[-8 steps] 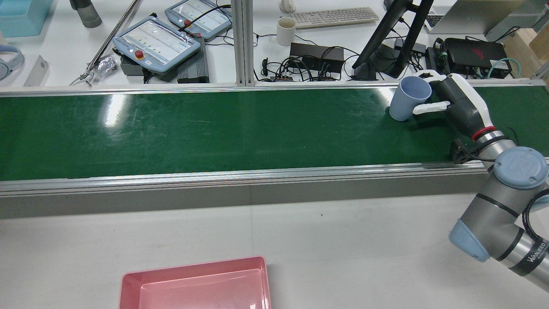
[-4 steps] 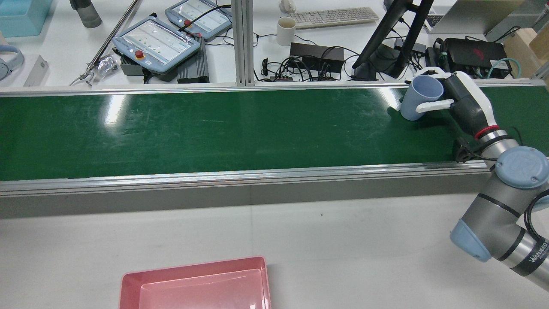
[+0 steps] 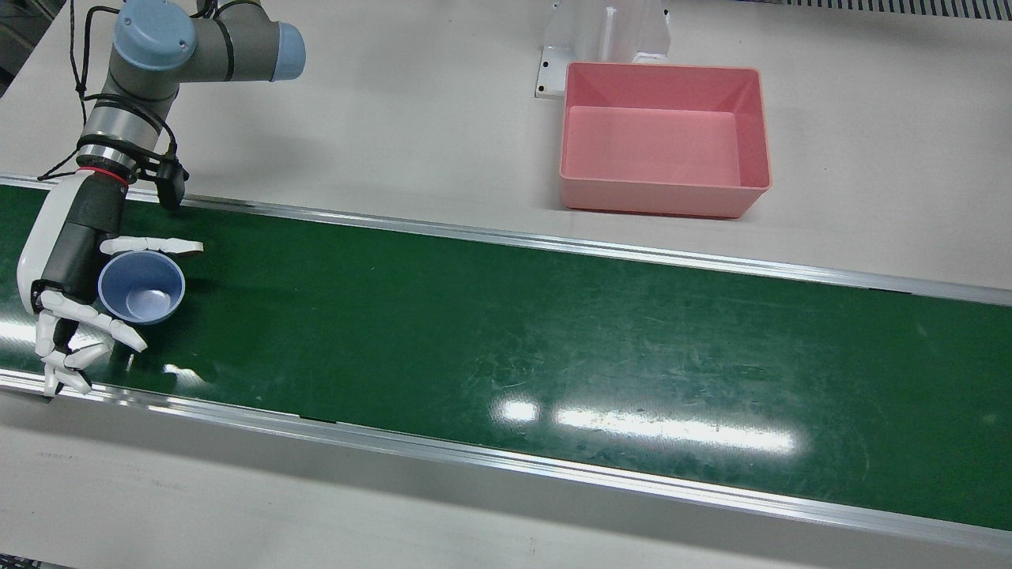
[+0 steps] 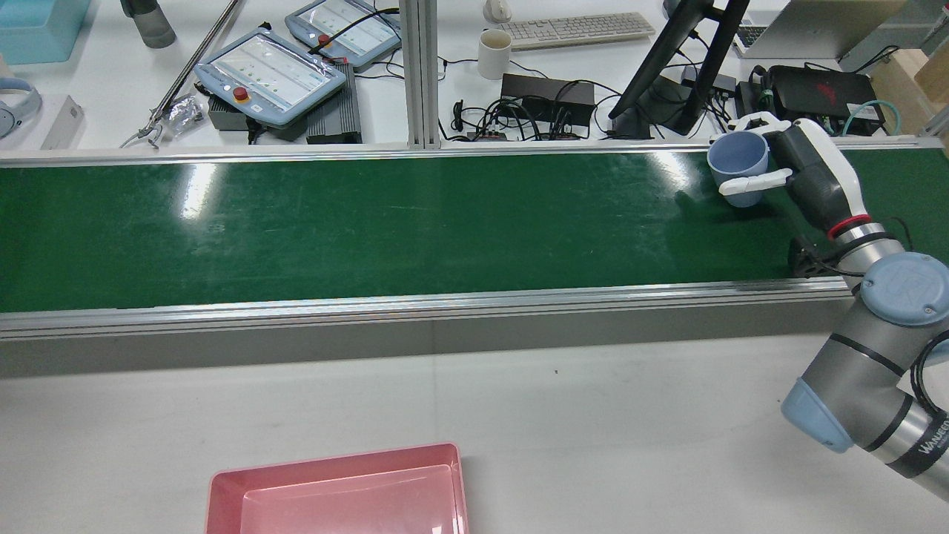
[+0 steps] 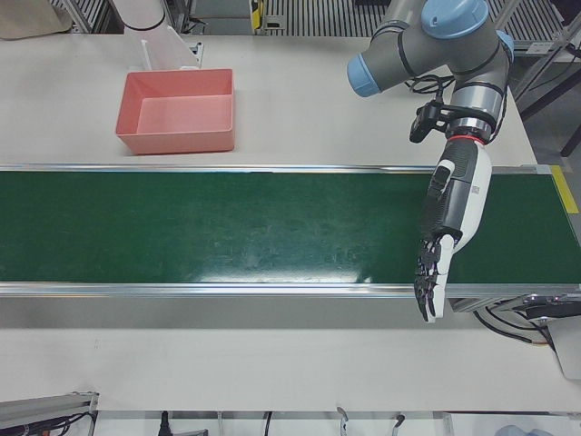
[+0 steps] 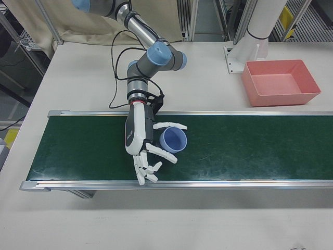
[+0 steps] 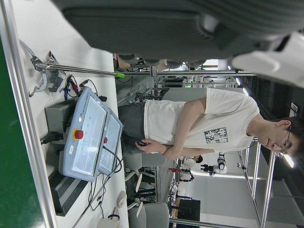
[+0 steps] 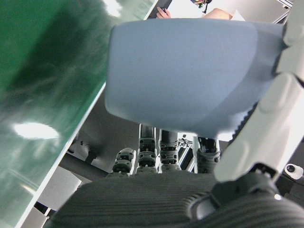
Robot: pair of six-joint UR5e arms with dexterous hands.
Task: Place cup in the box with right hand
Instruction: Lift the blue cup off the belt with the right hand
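The light blue cup [image 3: 142, 288] is upright in my right hand [image 3: 71, 276], thumb on one side and fingers [image 3: 83, 324] curled round the other. In the rear view the cup [image 4: 738, 159] hangs just above the green belt [image 4: 371, 230] near its far right end, with its shadow on the belt. The right hand view shows the cup's wall [image 8: 190, 71] up close. The pink box [image 3: 664, 197] sits empty on the white table, far along from the cup. My left hand [image 5: 451, 232] hangs over the belt with its fingers stretched out, holding nothing.
Aluminium rails [image 4: 445, 300] edge the belt. Beyond the belt's far side lie teach pendants [image 4: 270, 74], a white mug [image 4: 494, 53], cables and a monitor stand [image 4: 667, 81]. A white pedestal [image 3: 605, 35] stands behind the box. A person [image 7: 199, 126] in a white T-shirt stands past the belt.
The right hand has carried the cup rightwards and up in the rear view. The cup went from upright on the belt to raised.
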